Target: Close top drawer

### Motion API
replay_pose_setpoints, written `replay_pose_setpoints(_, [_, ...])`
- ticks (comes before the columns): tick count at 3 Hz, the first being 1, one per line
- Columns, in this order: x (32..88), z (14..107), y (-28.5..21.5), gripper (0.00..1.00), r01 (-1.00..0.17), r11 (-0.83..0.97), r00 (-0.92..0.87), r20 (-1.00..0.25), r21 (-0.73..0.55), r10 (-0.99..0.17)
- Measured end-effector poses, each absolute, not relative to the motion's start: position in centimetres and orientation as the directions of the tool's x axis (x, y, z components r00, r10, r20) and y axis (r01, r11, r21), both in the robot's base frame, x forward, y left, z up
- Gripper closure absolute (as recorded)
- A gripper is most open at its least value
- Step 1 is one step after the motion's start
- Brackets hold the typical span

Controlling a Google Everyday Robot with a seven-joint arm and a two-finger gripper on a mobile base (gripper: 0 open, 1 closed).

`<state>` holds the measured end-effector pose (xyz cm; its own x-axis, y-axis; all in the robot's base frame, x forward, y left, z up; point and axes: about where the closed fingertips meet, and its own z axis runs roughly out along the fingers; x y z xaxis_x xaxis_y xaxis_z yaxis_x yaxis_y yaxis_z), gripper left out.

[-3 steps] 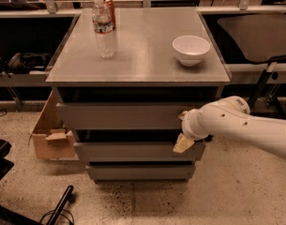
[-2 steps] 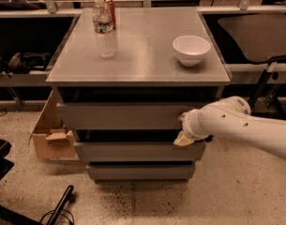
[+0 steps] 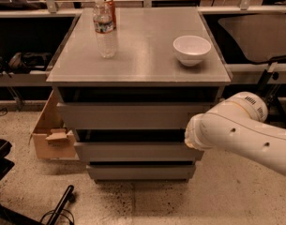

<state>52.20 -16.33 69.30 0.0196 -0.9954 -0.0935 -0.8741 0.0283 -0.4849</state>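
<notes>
The top drawer (image 3: 128, 116) is the wide matte-grey front just under the cabinet top, with a dark gap above it, standing slightly out from the cabinet. My white arm comes in from the right. Its gripper (image 3: 190, 138) is at the right end of the cabinet front, level with the lower edge of the top drawer and the gap beneath it, largely hidden behind the wrist. Whether it touches the drawer front cannot be told.
Two shorter grey drawer fronts (image 3: 138, 151) sit below. On the cabinet top (image 3: 142, 64) stand a water bottle (image 3: 105, 32), a red can (image 3: 112, 8) behind it and a white bowl (image 3: 191, 49). A cardboard box (image 3: 51, 135) lies on the floor at left, with black gear (image 3: 2, 158) beside it.
The arm has shifted slightly to the right and turned at the wrist. The tan gripper tips seen earlier at the drawer's right end no longer show. The drawer front looks unmoved.
</notes>
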Motion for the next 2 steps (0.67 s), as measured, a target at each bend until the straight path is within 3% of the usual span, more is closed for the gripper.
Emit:
replay_pose_setpoints(1, [49.4,77.3,-16.8,1.00,-0.854,-0.106,0.099,0.041,-0.509,-0.994])
replay_pose_setpoints(2, [49.7,88.8,-18.0,1.00,-0.794,-0.182,0.112,0.155,-0.581,-0.982])
